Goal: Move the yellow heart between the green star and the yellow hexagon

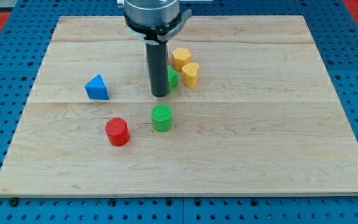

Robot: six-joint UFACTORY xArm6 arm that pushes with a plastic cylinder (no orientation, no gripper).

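The arm ends in a straight dark rod with no pincer on it, so nothing is opened, closed or gripped; my tip (160, 94) is seen resting on the pale wooden table top (278, 143), a little above the board's centre. Directly at three o'clock of the rod, a green block (173, 78) is partly hidden behind it; its shape cannot be made out, and whether the rod touches it cannot be told. Just beyond that, also at three o'clock of my tip, the yellow heart-shaped block (191, 74) is seen, close against the green block's right side. At about eleven o'clock of the heart, touching or nearly touching it, the yellow hexagonal block (181, 58) is placed. At six o'clock of my tip, a short way off, a green cylinder (161, 117) stands upright. At about seven o'clock, further out, a red cylinder (117, 131) is found. At nine o'clock, well apart from the rod, a blue triangular block (97, 88) is set.

Eight blocks are counted in all: two yellow, two green, two red, two blue.
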